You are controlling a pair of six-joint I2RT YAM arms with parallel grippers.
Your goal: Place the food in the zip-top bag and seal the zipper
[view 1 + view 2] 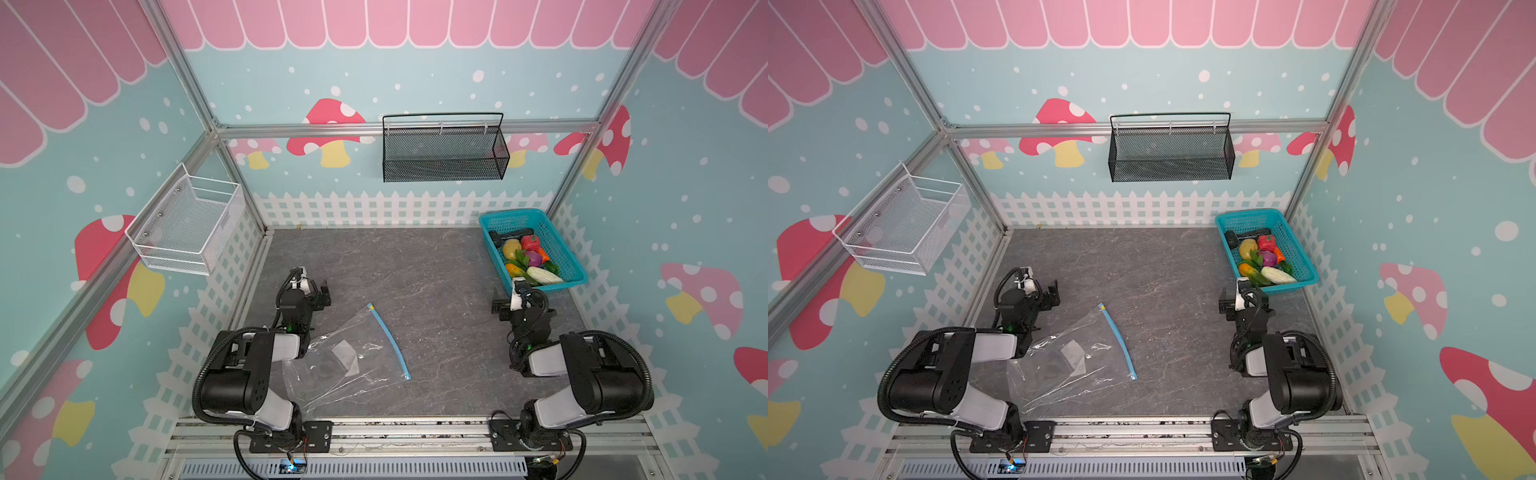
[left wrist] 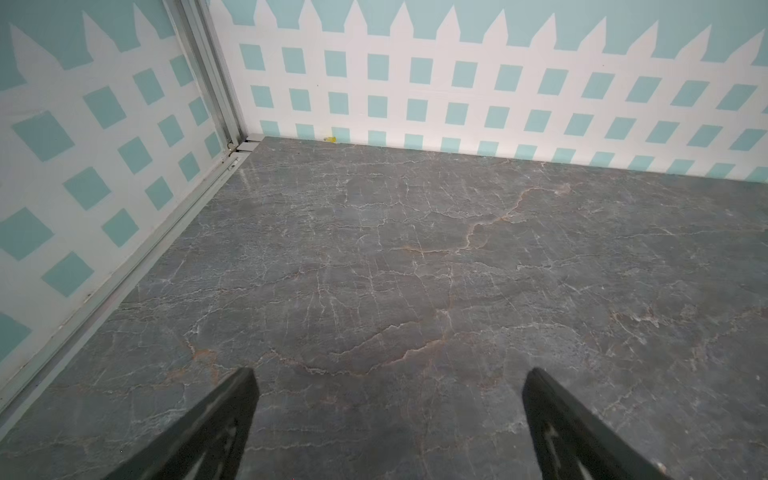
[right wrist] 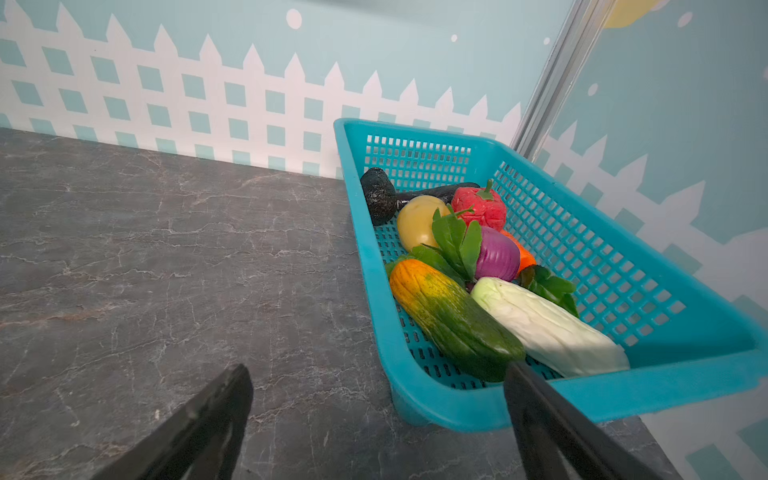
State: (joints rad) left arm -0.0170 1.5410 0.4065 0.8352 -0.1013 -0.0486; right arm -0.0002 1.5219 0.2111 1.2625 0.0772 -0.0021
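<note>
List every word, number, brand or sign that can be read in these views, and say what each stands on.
None can be read.
White rectangular label on the crinkly clear plastic zip-top bag: any print is too small and blurred to read.
Turquoise plastic lattice basket: no lettering shows.

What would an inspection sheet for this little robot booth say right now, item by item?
Surface: grey marbled table, no spills seen.
Job's things: zip-top bag lies flat by the left arm, no food seen inside; zipper has its yellow slider at the far end. The food sits in the turquoise basket, back right corner.
Clutter: one small yellow scrap by the back wall.
Grippers: left end effector and right end effector open, holding nothing.
Cables: black hoses loop along both arms.
Surroundings: black mesh basket and white wire basket hang on mushroom-print walls.
</note>
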